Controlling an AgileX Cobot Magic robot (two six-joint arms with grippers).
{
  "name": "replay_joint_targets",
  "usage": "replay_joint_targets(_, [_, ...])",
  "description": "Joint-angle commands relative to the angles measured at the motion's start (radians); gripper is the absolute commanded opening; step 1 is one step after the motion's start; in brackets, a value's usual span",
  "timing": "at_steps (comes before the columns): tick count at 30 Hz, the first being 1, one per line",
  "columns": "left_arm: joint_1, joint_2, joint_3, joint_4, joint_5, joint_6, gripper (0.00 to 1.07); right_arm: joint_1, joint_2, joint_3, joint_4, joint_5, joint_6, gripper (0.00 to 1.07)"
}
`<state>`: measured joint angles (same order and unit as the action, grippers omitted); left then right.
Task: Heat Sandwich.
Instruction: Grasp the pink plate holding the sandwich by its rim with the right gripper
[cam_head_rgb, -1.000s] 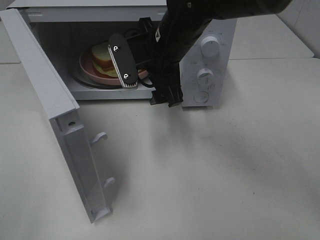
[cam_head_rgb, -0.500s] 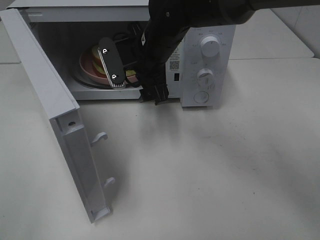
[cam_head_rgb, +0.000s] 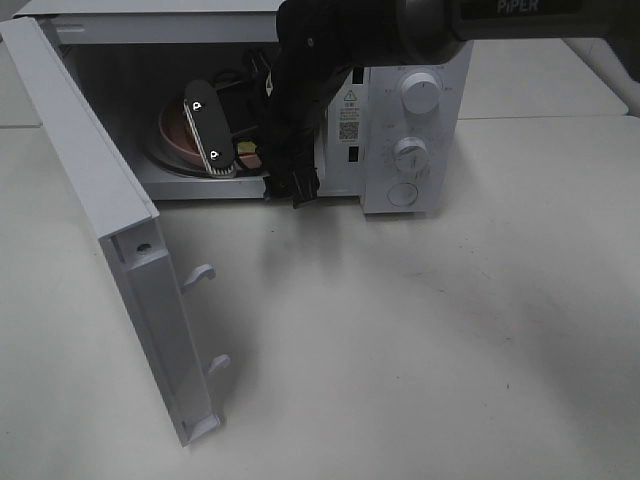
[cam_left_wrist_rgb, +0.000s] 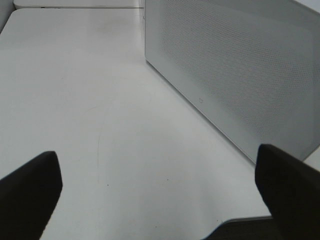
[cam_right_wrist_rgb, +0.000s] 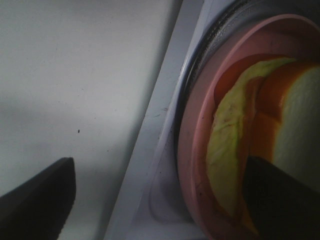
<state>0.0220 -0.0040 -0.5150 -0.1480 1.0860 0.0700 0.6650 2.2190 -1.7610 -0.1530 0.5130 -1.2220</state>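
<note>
Blocking my overhead view, the right arm (cam_head_rgb: 310, 90) hides nearly all of the sandwich (cam_right_wrist_rgb: 250, 130), which lies on the pink plate (cam_right_wrist_rgb: 192, 150) inside the open microwave (cam_head_rgb: 420, 140). My right gripper (cam_right_wrist_rgb: 160, 195) stands wide, clamping nothing, with one finger overlapping the filling. Beside the oven wall, my left gripper (cam_left_wrist_rgb: 160, 200) gapes empty.

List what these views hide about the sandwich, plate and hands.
- Sandwich: exterior high, mostly behind the right hand; right wrist, cut by the frame edge.
- Pink plate: far side behind the arm.
- Left hand: absent from exterior high; only fingertips in its wrist view.
- Dial markings: too small.
</note>
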Motion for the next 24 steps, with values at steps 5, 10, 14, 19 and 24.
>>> replay_joint_targets(5, [0.001,-0.006,0.000,-0.002,-0.011,-0.006,0.98,-0.011,0.054,-0.053,-0.003,0.007,-0.015,0.82])
replay_joint_targets(10, [0.001,-0.006,0.000,-0.002,-0.011,-0.006,0.98,-0.011,0.091,-0.109,-0.004,0.014,-0.013,0.82])
replay_joint_targets(14, [0.001,-0.006,0.000,-0.002,-0.011,-0.006,0.98,-0.011,0.121,-0.163,-0.004,0.051,-0.011,0.81])
replay_joint_targets(19, [0.001,-0.006,0.000,-0.001,-0.011,-0.006,0.98,-0.011,0.143,-0.213,-0.005,0.067,-0.007,0.80])
replay_joint_targets(24, [0.001,-0.006,0.000,0.000,-0.011,-0.006,0.98,-0.011,0.167,-0.252,-0.021,0.082,-0.006,0.80])
